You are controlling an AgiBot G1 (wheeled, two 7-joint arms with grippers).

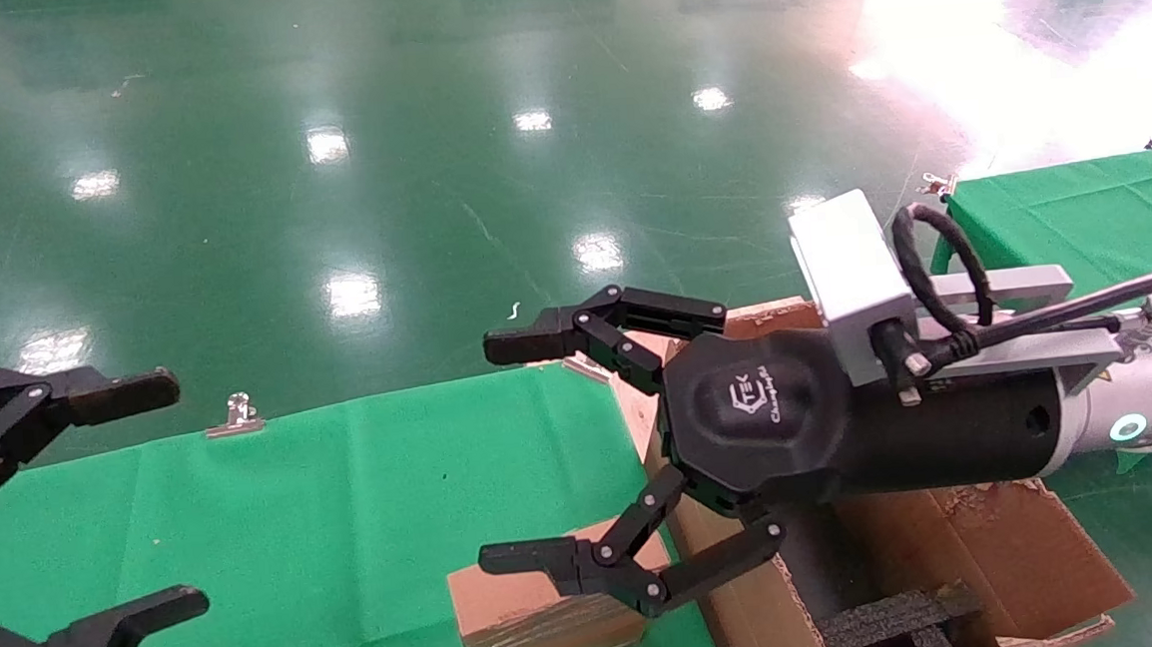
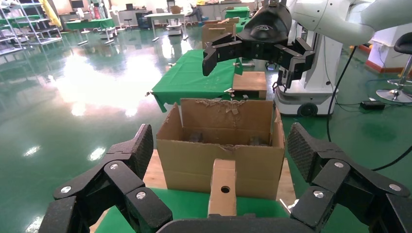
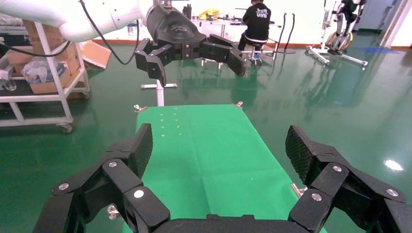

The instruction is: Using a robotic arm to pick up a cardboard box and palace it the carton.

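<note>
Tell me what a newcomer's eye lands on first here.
The right gripper, jaws spread wide, hangs above the cardboard box on the green table. Beside the box stands the ragged-flapped carton. The left gripper, also open, waits at the table's far left.
</note>
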